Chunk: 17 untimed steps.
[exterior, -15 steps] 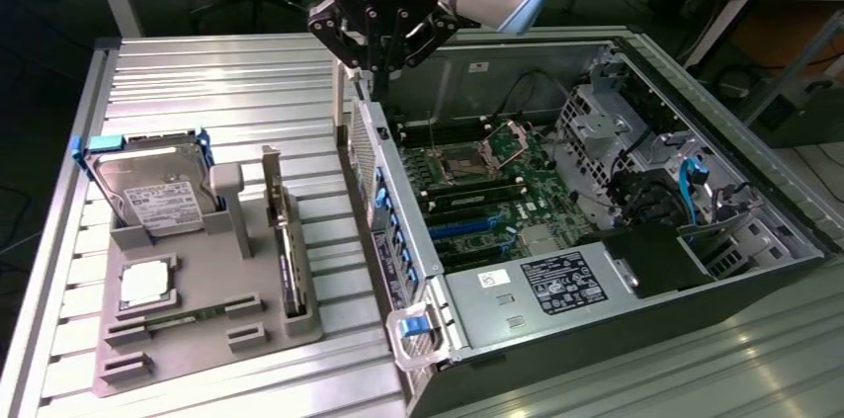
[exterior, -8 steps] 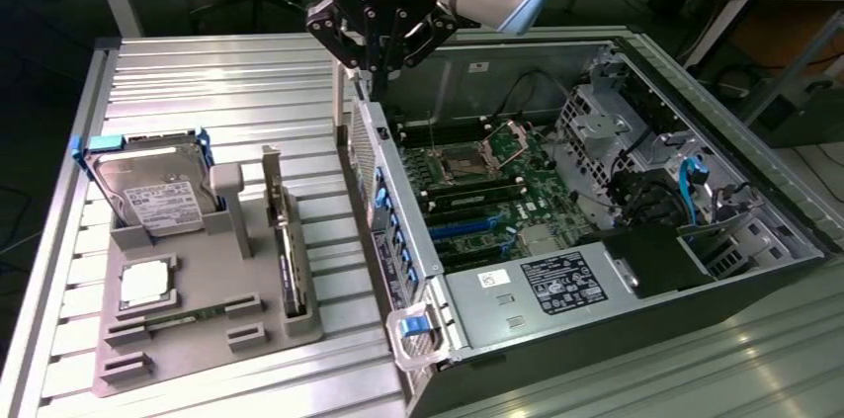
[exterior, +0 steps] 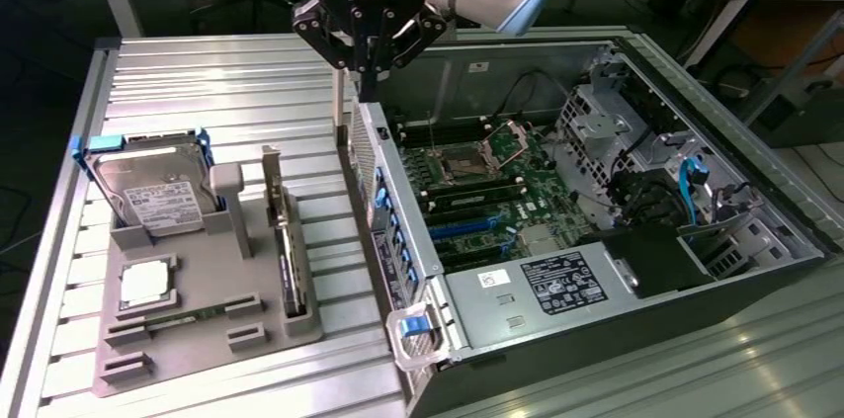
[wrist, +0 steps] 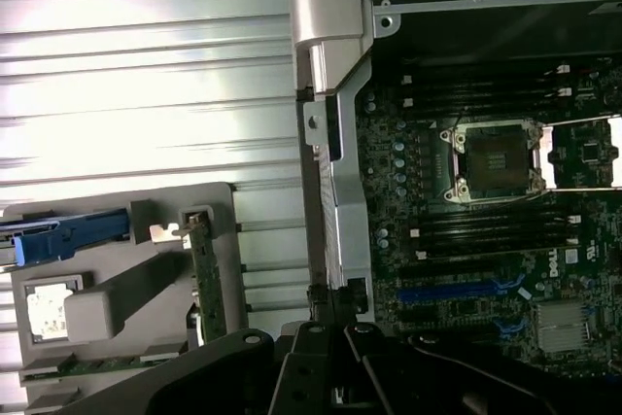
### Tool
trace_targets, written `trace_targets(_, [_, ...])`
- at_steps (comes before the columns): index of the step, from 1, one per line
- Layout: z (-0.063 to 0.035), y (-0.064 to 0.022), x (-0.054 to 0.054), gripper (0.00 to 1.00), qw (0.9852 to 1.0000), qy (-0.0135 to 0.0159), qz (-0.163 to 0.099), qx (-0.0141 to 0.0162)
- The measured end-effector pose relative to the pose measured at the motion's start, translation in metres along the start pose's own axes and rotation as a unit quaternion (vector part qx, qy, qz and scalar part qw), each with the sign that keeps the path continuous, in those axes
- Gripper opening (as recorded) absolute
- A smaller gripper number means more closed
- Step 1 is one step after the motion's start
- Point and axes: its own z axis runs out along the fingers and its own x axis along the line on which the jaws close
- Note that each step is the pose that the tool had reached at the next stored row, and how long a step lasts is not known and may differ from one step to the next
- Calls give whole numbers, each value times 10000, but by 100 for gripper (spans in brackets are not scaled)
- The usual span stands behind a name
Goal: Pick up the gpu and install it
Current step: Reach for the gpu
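The gpu (exterior: 285,252) is a thin card standing on edge in a slot of the grey holder tray (exterior: 211,344), its silver bracket at the far end. In the wrist view the gpu (wrist: 207,284) shows as a narrow green strip in the same tray (wrist: 117,303). My gripper (exterior: 367,64) hangs high over the far end of the open computer case's left wall, to the exterior view's right of the gpu and well above it. Its fingers are shut with nothing between them. The dark fingers (wrist: 335,323) also appear in the wrist view.
The tray also holds a silver hard drive (exterior: 152,186), a processor chip (exterior: 145,282) and a narrow memory stick (exterior: 172,317). Inside the case lies the motherboard (exterior: 481,191) with an open processor socket (wrist: 496,157). The ribbed metal table (exterior: 211,82) runs around them.
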Motion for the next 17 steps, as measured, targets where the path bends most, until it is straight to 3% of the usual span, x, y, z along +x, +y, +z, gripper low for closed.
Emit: trace_targets(17, [-1, -2, 32, 11, 10000, 0, 0, 0])
